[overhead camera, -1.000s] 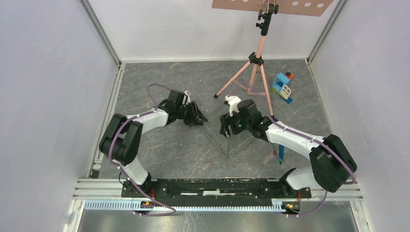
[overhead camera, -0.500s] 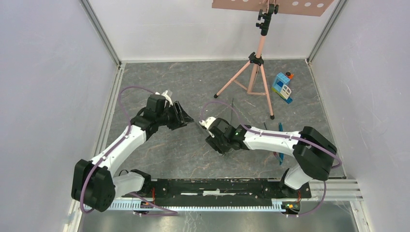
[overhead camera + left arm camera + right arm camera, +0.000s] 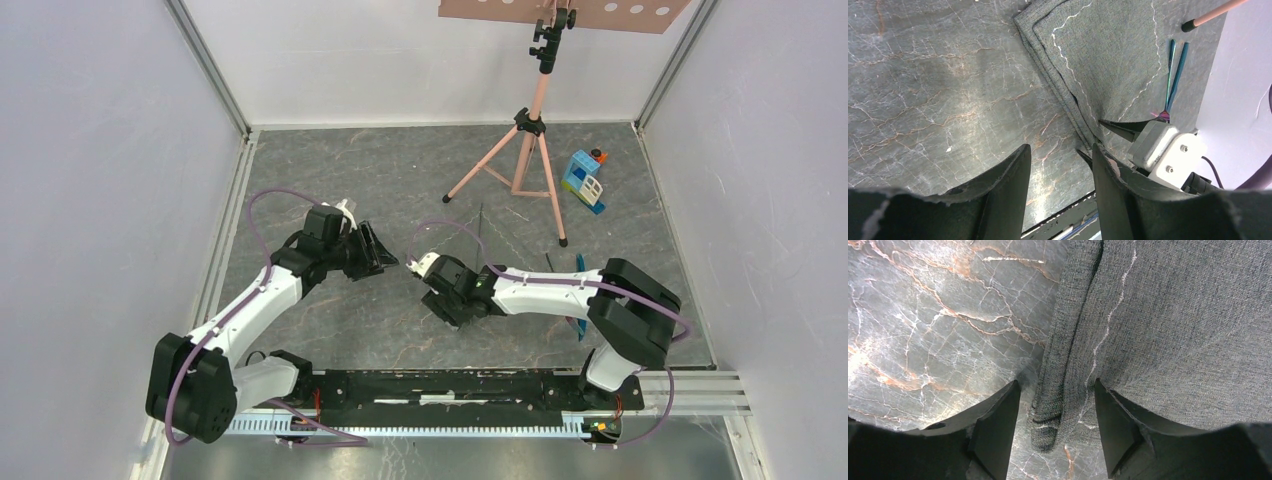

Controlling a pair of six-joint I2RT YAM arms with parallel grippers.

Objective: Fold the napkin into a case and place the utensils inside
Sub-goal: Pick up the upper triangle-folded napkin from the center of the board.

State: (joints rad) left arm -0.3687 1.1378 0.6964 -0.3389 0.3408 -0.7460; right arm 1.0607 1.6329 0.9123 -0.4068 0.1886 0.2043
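Marbled floor [image 3: 923, 315]; right end effector [image 3: 1056, 385] now nearer, astride napkin [image 3: 1173, 330] edge.

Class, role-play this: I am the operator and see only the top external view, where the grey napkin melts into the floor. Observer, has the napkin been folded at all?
Observer: Yes. The left wrist view shows the napkin doubled, with stacked edges at its corner.
Operator: Where is the right gripper on it?
Observer: Its wrist view shows the right gripper open, straddling the folded edge.
Operator: And the left gripper?
Observer: The left gripper is open over bare floor, holding nothing.
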